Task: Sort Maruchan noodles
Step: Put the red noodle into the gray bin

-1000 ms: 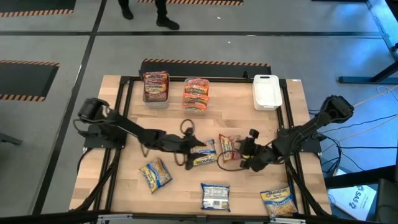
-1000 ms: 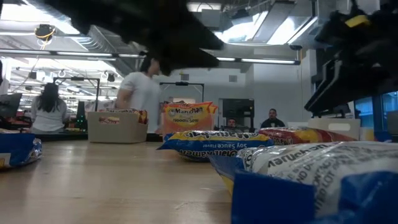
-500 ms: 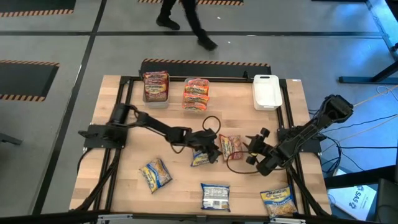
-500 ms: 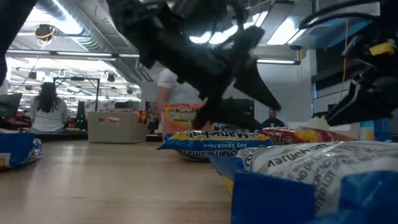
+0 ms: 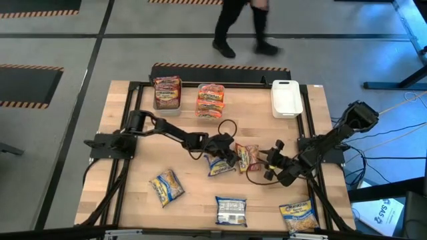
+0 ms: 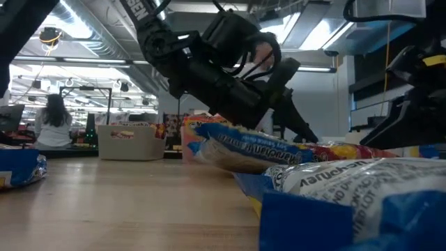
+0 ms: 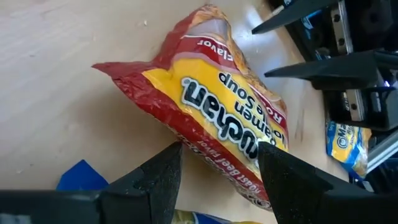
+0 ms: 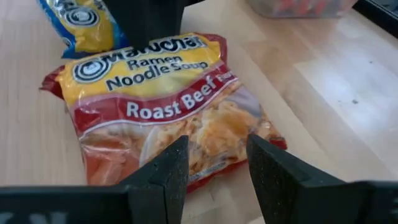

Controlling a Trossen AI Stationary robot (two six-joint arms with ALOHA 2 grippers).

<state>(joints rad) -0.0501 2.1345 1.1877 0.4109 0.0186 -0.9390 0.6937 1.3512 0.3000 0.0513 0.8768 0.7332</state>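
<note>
Both arms are built of dark, almost black links joined by rounded cylindrical housings. A thin black cable is looped in an arc above the left claw, and a similar loop is carried beside the right claw. Each claw is made of two flat, matte black fingers with angular, wedge-like faces. White lettering is printed on one link of the left arm in the low view. The arm bases are bolted to a black frame at the table's left and right edges.
</note>
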